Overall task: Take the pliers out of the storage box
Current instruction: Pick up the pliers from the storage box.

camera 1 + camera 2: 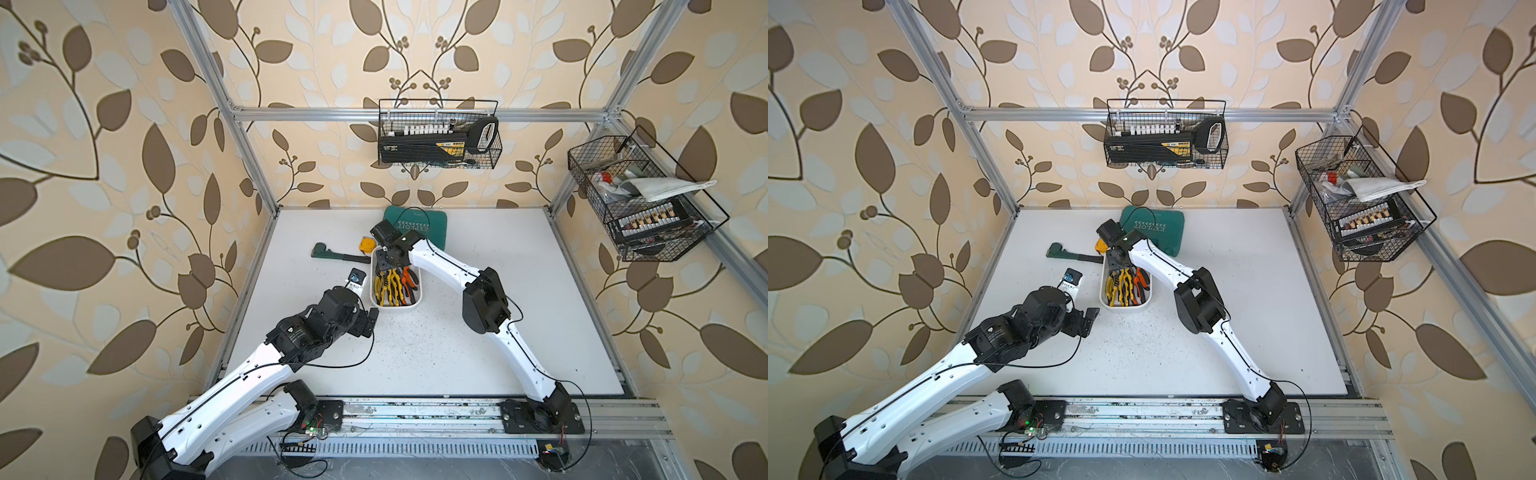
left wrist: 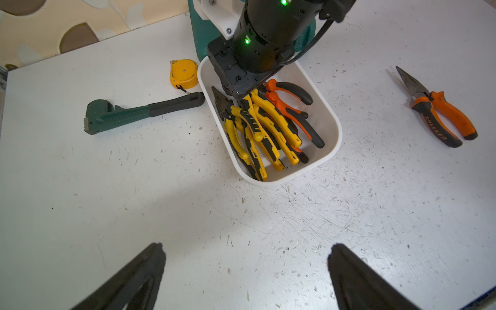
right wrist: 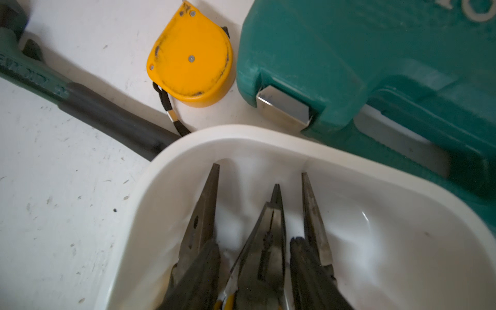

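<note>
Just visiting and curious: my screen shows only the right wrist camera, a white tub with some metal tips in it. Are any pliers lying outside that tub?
Observer: Yes, one orange-handled pair lies on the table, well apart from the tub.
Operator: What do the ones in the tub look like further down?
Observer: Mostly yellow pliers, with orange pliers along one side.
Operator: And the other arm?
Observer: Its left gripper hangs open above the table near the tub, holding nothing.
</note>
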Controlling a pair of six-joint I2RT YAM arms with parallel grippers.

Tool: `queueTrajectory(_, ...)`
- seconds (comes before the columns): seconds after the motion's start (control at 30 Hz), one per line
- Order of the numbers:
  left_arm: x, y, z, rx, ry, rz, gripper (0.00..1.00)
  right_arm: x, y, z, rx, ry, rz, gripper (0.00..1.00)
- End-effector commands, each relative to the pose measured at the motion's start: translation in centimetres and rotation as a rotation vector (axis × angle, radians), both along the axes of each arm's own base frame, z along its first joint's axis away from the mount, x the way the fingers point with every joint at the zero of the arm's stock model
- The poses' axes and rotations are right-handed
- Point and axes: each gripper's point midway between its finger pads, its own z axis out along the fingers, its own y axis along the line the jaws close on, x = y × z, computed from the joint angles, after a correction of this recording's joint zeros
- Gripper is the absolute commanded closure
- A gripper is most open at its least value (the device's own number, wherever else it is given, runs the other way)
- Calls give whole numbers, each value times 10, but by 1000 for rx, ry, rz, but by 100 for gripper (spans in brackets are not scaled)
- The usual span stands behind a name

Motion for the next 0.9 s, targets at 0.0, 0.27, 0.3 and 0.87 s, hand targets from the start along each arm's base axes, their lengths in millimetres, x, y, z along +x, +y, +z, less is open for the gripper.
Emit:
queueTrajectory(0.0, -2, -3, 4, -27, -4, -14, 1, -2, 0, -11, -13, 23, -1, 54)
queueTrajectory(0.27, -1, -3, 4, -26, -10, -16, 1, 0, 0, -1, -2, 10, -2, 71)
queueTrajectory(0.3, -1, -4, 4, -24, -9, -18, 1, -1, 0, 1, 0, 7, -1, 71)
queueTrajectory(0.87, 1, -8, 4, -27, -14, -32, 1, -5, 2, 74, 113, -88, 21, 91)
